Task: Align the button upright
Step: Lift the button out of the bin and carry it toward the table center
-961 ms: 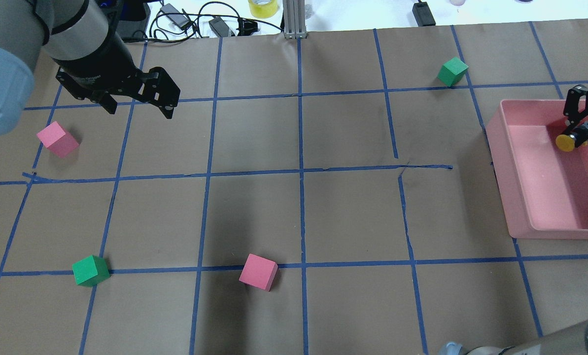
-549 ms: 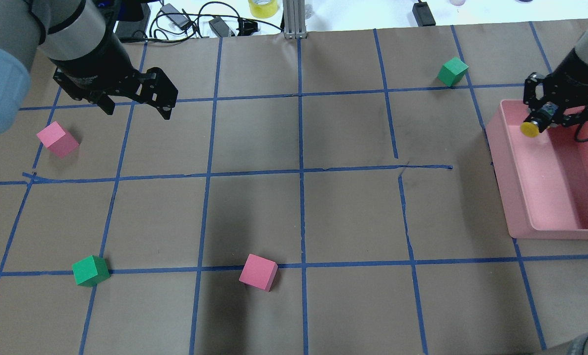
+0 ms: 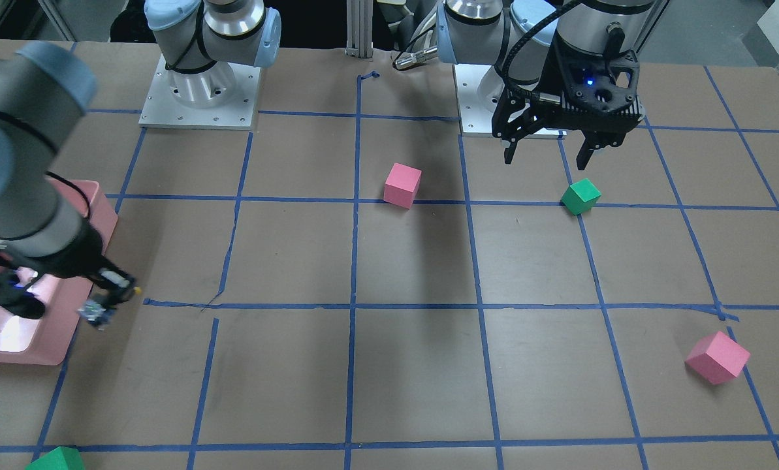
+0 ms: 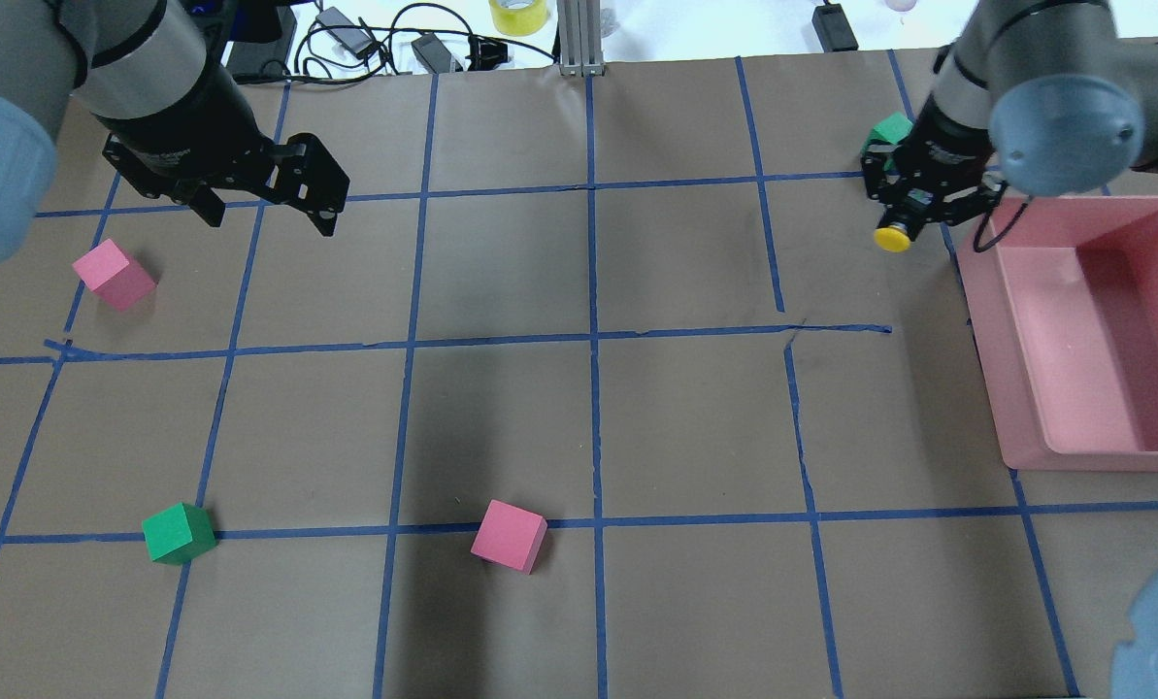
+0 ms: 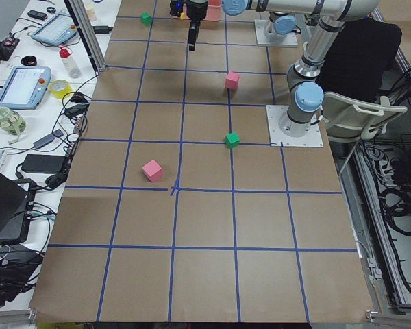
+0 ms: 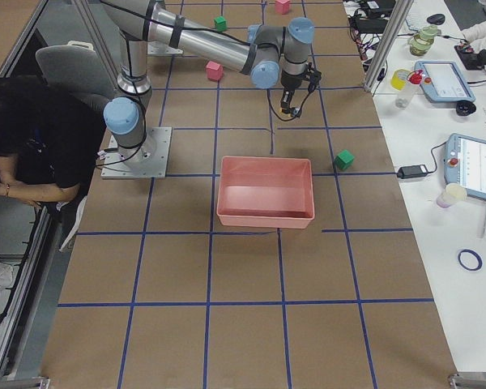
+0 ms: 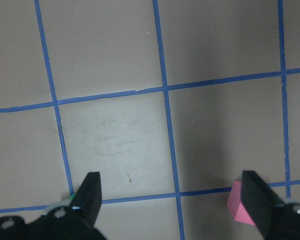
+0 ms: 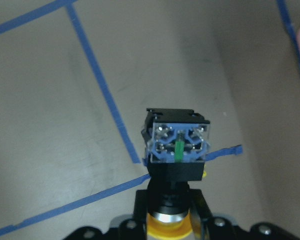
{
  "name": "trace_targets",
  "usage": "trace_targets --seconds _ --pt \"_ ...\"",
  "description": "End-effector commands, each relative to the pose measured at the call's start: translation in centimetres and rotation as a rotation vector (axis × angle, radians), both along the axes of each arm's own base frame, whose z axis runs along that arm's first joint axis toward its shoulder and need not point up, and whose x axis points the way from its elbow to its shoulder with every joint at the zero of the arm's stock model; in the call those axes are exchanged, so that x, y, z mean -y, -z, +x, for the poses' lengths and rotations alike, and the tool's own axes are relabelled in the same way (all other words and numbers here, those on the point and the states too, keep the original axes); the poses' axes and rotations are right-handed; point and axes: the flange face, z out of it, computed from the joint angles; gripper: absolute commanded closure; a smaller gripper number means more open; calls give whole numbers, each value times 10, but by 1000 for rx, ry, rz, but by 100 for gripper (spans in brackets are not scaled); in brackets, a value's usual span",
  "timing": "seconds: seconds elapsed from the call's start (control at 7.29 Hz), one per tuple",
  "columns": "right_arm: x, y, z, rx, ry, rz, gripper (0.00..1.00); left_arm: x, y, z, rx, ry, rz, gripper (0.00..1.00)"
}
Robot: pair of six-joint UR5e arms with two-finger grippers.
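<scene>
Just outside the pink bin [image 4: 988, 340], the right hand [image 4: 914, 204] grips the button [image 4: 893, 239]

Robotics lab; 2 teach pendants [image 6: 475, 168], cables [image 4: 365, 44], tape-gridded table [image 4: 501, 417].

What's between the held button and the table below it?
Nothing visible. The button, held by the right gripper, hangs over brown paper and blue tape; the pink bin lies to its side, the green cube beyond.
</scene>
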Motion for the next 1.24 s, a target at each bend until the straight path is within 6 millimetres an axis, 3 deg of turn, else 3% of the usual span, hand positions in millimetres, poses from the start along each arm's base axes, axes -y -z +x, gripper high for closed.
trace_targets --seconds 0.0,0.27,0.41,0.69,0.82,1.1 --pt "4 22 95 0 -250 13 100 0 -1 0 2 0 -1 0" --pt "27 39 179 -2 -401 -7 100 -2 -3 2 2 -5 -6 0" --pt "31 47 198 -8 -426 -7 100 -1 -3 3 2 -6 -6 0" --pt "20 68 230 -8 -470 10 100 -1 -3 3 -1 -6 -6 0" --pt "17 83 236 -14 -483 18 100 0 -3 5 2 -8 -6 0" --pt "16 92 244 -2 -480 18 100 -1 -5 6 2 -13 -10 0"
